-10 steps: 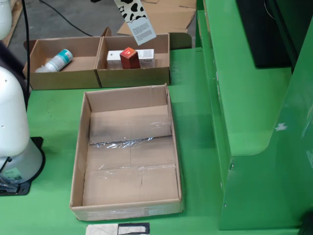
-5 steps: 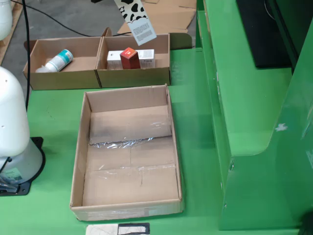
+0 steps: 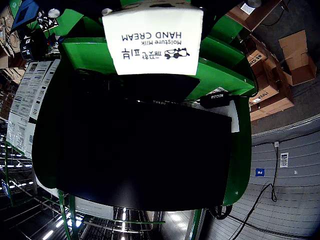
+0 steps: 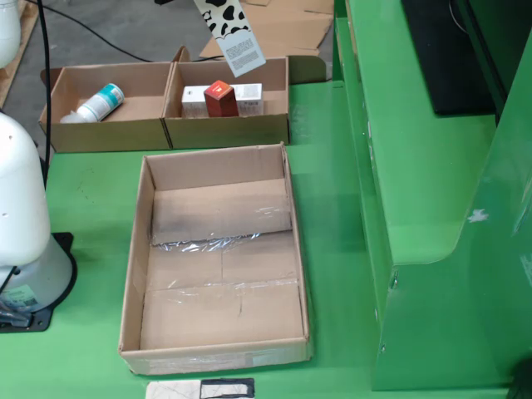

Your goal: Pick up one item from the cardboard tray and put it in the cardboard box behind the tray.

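A white hand cream box [image 3: 152, 40] with a cow print fills the top of the wrist view, its print upside down. In the still view the same box [image 4: 229, 33] hangs tilted in the air above the right-hand cardboard box [image 4: 229, 125] at the back. My gripper holds it; the fingers themselves do not show in either view. That back box holds a small red carton [image 4: 219, 98] and a white carton [image 4: 248, 93]. The large cardboard tray [image 4: 220, 332] in front is bare inside.
A second back box [image 4: 62, 133] on the left holds a white bottle with a teal label [image 4: 101, 101]. The arm's white base [image 4: 21, 224] stands at the left. A tall green frame [image 4: 432, 183] with a black panel [image 4: 436, 50] walls the right side.
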`<state>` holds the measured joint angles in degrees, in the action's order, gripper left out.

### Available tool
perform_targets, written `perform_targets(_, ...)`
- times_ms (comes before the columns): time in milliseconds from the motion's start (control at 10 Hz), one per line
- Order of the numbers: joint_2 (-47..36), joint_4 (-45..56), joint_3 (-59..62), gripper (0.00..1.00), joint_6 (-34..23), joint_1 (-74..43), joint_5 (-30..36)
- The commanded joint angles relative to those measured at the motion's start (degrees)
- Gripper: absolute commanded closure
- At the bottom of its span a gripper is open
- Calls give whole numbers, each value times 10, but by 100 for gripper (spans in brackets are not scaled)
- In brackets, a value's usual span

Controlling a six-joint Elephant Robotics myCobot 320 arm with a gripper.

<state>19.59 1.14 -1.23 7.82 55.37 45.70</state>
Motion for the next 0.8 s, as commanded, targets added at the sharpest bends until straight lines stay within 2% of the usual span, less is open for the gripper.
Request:
perform_targets(0, -14, -7, 12, 100, -2, 3, -7)
perform_targets(500, -14, -7, 12, 100, -2, 3, -7)
perform_targets(700, 28, -97, 12, 100, -41, 40, -26)
